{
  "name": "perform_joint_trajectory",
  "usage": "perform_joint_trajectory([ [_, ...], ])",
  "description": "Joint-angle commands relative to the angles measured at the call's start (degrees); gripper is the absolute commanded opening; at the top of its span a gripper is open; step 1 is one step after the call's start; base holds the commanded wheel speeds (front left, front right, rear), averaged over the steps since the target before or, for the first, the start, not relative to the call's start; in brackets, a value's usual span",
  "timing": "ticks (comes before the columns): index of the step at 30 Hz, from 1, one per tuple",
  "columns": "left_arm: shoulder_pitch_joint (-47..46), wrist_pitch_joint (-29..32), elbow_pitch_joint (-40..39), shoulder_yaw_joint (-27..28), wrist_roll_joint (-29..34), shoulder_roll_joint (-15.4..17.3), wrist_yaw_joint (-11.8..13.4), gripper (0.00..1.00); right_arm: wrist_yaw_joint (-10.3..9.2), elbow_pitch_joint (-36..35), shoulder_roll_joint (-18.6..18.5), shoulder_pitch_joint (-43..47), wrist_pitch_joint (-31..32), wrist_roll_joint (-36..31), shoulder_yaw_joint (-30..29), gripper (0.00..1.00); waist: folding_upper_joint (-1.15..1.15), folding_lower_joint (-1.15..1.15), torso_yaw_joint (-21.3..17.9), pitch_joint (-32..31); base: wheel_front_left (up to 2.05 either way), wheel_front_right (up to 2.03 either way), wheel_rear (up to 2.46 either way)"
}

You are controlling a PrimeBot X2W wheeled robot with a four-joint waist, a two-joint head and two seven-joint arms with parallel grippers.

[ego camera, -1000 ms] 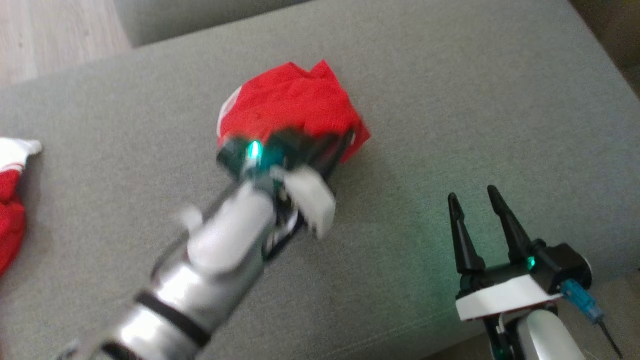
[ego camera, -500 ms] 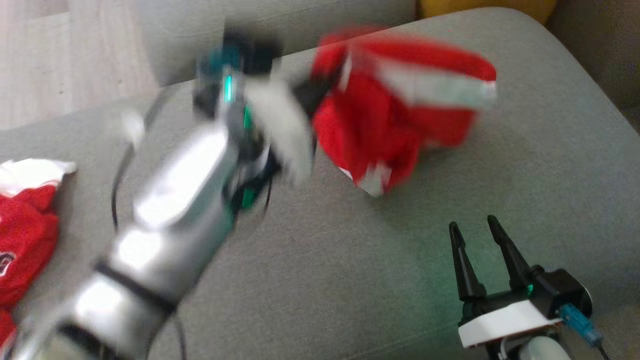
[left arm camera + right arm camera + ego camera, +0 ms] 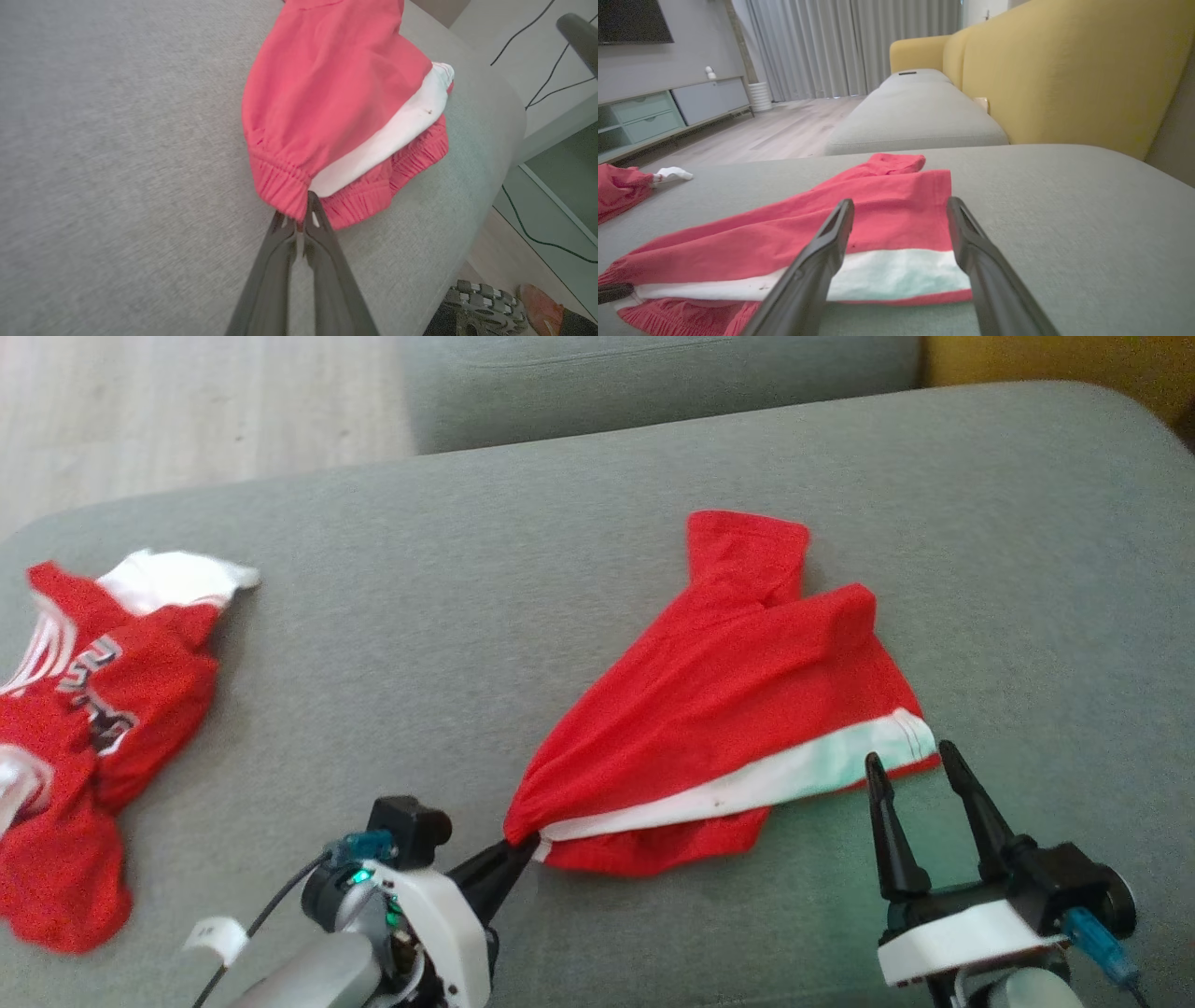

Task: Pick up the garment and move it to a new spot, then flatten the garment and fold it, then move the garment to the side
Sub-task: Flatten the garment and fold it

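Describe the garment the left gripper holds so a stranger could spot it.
On the grey sofa cushion, look right of centre. The red shorts lie there, waistband pinched by the left gripper. Unlike the crumpled jersey at the far left, they bear no lettering.

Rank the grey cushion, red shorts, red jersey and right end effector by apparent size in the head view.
1. grey cushion
2. red shorts
3. red jersey, cut off at the frame edge, so its place is unsure
4. right end effector, close to the camera

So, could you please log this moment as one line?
left gripper: shut on shorts | right gripper: open, near shorts | shorts: lying on sofa
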Motion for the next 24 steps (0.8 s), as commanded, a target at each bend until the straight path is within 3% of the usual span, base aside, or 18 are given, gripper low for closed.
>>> perform_joint_trajectory([
  [1, -1.5, -1.81, -1.55, 2.08, 1.04, 2.23, 0.39, 0.0, 0.37, -1.71, -0.26, -0.41, -0.15, -0.65, 1.4, 1.0, 0.0, 0.0, 2.18, 0.06, 0.0, 0.0, 0.0],
  [12, -3.37, -5.17, -0.89, 0.83, 2.23, 1.96, -0.66, 0.0, 0.37, -0.45, -0.26, 0.01, -0.15, -1.66, 3.02, 1.0, 0.0, 0.0, 4.74, -0.64, 0.0, 0.0, 0.0],
  [18, -3.96, -5.11, -0.68, -0.81, 2.56, 3.1, -1.1, 0.0, 0.37, 4.0, -0.54, -0.98, -0.15, -3.55, -0.01, 1.0, 0.0, 0.0, 5.41, 0.03, 0.0, 0.0, 0.0],
  [21, -4.59, -5.55, -0.47, -1.11, 2.87, 3.46, -1.18, 0.0, 0.37, 9.77, -0.5, -2.85, -0.15, -0.39, -5.97, 1.0, 0.0, 0.0, 5.9, 0.68, 0.0, 0.0, 0.0],
  [24, -5.43, -5.83, -0.1, -1.7, 3.58, 3.55, -1.24, 0.0, 0.37, 16.18, -0.41, -5.68, -0.15, -6.01, -7.12, 1.0, 0.0, 0.0, 6.58, 1.27, 0.0, 0.0, 0.0],
])
